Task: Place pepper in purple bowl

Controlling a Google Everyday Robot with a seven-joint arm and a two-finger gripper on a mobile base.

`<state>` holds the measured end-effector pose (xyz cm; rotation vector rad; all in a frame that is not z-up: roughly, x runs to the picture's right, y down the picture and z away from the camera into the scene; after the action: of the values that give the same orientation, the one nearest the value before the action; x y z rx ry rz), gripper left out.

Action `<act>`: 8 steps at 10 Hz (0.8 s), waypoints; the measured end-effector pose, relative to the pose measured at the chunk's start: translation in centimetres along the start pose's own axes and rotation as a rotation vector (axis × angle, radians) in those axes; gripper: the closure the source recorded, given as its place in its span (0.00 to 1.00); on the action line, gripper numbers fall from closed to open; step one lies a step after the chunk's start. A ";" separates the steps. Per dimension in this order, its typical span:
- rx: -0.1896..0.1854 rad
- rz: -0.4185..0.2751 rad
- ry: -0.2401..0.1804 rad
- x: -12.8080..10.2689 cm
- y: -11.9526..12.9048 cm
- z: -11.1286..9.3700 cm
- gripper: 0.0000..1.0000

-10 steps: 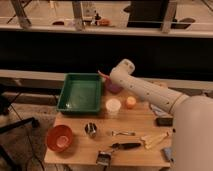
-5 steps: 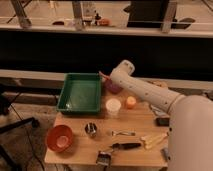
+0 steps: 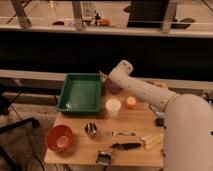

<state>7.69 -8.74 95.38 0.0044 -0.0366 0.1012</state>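
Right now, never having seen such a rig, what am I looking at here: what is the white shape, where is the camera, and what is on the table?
The white shape is a robot arm reaching from the lower right across a wooden table. There is only one picture, looking down on the table from the robot's side. At the arm's far end is its gripper, a two-finger clamp. It is up at the back of the table, beside the green tray, and appears shut on a small red pepper. Just below it, partly hidden by the arm, sits the purple bowl. Also on the table are a white cup, a small round orange item, an orange bowl, a small metal cup and a few utensils near the front edge.
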 end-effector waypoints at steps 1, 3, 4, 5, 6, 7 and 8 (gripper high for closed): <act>0.001 0.003 0.002 0.1 -0.1 0.2 1.00; -0.010 0.017 0.008 0.2 -0.2 0.7 0.91; -0.014 0.023 0.010 0.2 -0.3 0.9 0.83; -0.016 0.026 0.018 0.3 -0.4 0.9 0.75; -0.017 0.033 0.033 0.6 -0.4 1.0 0.65; -0.011 0.040 0.051 0.7 -0.7 1.0 0.52; -0.006 0.043 0.065 0.8 -0.7 1.0 0.43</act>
<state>8.50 -9.41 96.37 -0.0055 0.0285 0.1441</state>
